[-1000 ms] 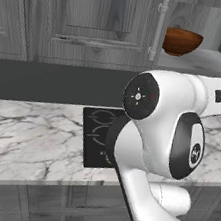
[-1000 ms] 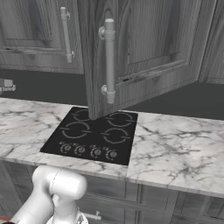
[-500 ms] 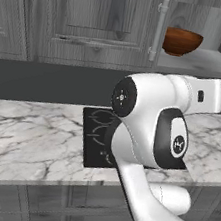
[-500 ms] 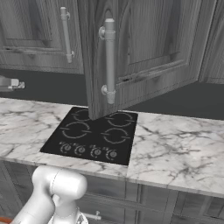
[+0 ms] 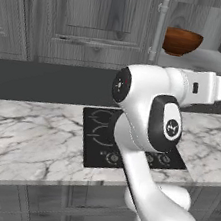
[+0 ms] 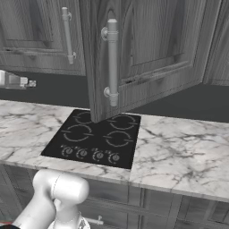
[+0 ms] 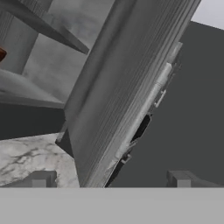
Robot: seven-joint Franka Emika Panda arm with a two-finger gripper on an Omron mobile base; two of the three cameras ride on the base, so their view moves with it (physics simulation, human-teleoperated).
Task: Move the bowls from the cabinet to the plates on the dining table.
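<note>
A glossy reddish-brown bowl (image 5: 181, 41) stands on the shelf of the dark grey cabinet (image 5: 207, 58), whose door (image 6: 152, 49) hangs open over the cooktop. In the hand view a sliver of this bowl (image 7: 2, 54) shows at the left edge, past the door (image 7: 127, 74) seen edge-on. My gripper (image 7: 110, 179) is open with nothing between its fingertips (image 7: 41, 178). In the right base view the gripper (image 6: 27, 82) reaches in from the left edge, level with the door's lower end and well left of it. The plates and the dining table are out of view.
A black four-ring cooktop (image 6: 96, 138) is set into the marble counter (image 5: 27, 140) below the cabinet. The open door's long bar handle (image 6: 112, 62) juts forward. Closed cabinet doors (image 5: 72, 10) run along the wall to the left. Drawers (image 6: 179, 210) lie under the counter.
The arm has swung round at its upper joints. In the right base view the gripper has crept a little to the right from the left edge. The jaws stay open.
</note>
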